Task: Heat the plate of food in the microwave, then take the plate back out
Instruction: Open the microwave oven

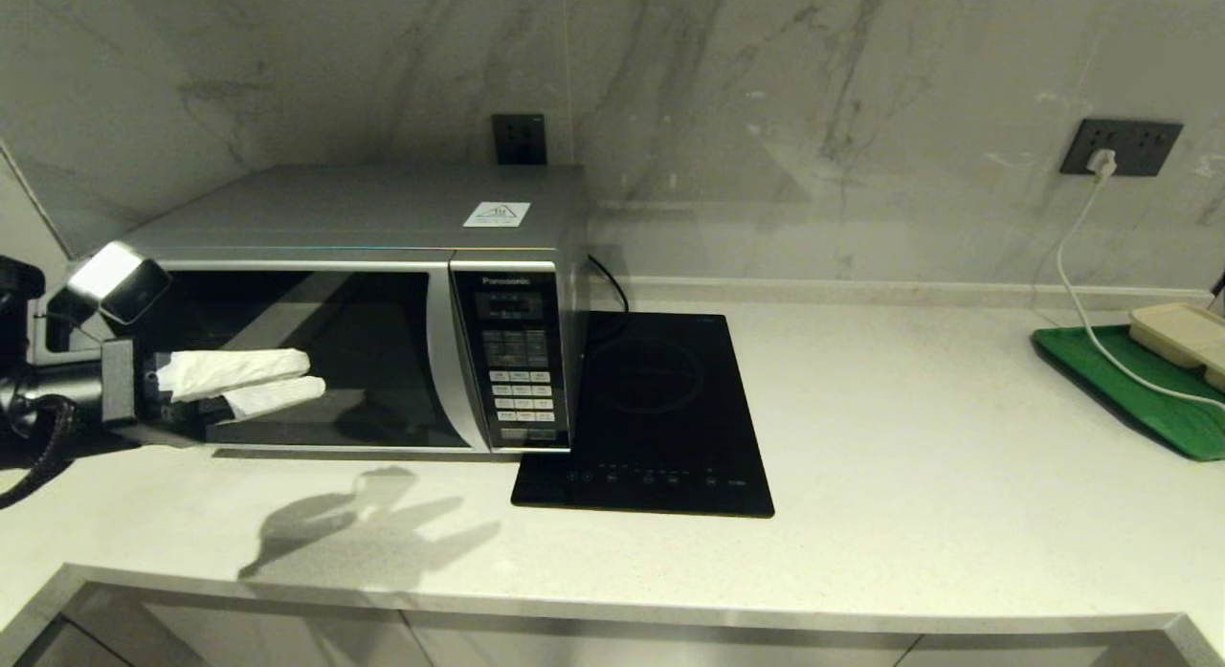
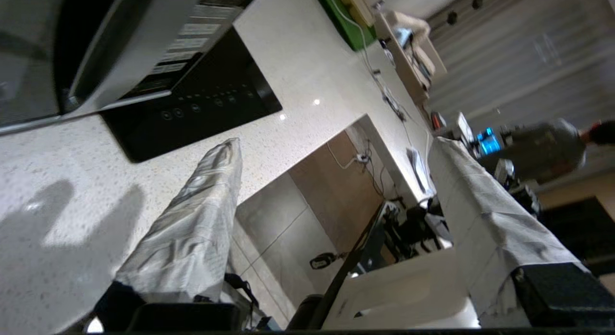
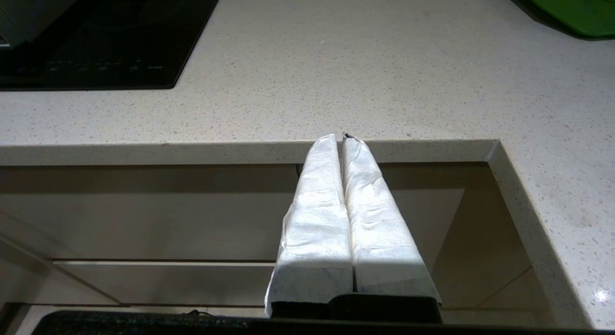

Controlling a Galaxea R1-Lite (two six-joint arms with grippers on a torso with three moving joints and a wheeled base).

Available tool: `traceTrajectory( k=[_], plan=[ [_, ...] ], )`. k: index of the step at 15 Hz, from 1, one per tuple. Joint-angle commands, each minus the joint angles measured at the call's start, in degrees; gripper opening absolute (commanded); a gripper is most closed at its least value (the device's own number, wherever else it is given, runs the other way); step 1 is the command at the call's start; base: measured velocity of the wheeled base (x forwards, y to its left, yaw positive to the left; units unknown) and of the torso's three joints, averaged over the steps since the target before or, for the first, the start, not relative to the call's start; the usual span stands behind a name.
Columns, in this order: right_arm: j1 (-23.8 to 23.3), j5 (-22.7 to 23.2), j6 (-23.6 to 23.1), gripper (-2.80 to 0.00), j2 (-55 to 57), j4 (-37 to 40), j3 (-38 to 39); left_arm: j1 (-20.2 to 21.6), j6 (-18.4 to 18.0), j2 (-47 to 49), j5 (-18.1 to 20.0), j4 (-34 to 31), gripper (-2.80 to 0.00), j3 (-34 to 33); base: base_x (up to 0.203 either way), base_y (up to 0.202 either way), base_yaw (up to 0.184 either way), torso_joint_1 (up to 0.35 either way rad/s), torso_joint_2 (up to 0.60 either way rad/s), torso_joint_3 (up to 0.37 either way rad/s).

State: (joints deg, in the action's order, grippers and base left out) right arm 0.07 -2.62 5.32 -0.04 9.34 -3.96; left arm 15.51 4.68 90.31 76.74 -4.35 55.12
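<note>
- I see the microwave [image 1: 364,294] silver-grey, with dark glass and a black keypad.
- My left gripper [image 1: 311,378] has white wrapped fingers.
- The cooktop [image 1: 660,409] is flat black.
- The counter [image 1: 909,437] is pale and speckled.
- The tray [image 1: 1129,389] is green; the wall [image 1: 766,102] is grey-veined marble.

Silver-grey microwave [image 1: 383,313] on counter, dark glass door shut, plate unseen

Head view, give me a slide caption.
Left claw open before the closed microwave door; no plate in sight.
</note>
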Motion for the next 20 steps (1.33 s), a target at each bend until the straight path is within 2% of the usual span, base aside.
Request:
traceTrajectory(
  k=[1,5,11,15,20],
  plan=[
    [0.0,0.0,0.0,-2.8,0.0,0.1,0.0,-2.0,-1.6,3.5,1.1,3.0,0.0,-1.0,0.0,0.0,0.0,0.0,0.0,0.0],
    [0.0,0.0,0.0,-2.8,0.0,0.1,0.0,-4.3,-2.6,9.8,1.2,13.4,0.0,-2.8,0.0,0.0,0.0,0.0,0.0,0.0],
    [0.0,0.0,0.0,-2.8,0.0,0.1,0.0,-6.5,-2.7,18.1,1.0,24.6,0.0,-2.5,0.0,0.0,0.0,0.0,0.0,0.0],
    [0.0,0.0,0.0,-2.8,0.0,0.1,0.0,-7.2,-2.8,19.4,1.0,25.4,0.0,-2.6,0.0,0.0,0.0,0.0,0.0,0.0],
    [0.0,0.0,0.0,-2.8,0.0,0.1,0.0,-7.5,-2.8,21.8,0.9,29.4,0.0,-2.5,0.0,0.0,0.0,0.0,0.0,0.0]
  ],
)
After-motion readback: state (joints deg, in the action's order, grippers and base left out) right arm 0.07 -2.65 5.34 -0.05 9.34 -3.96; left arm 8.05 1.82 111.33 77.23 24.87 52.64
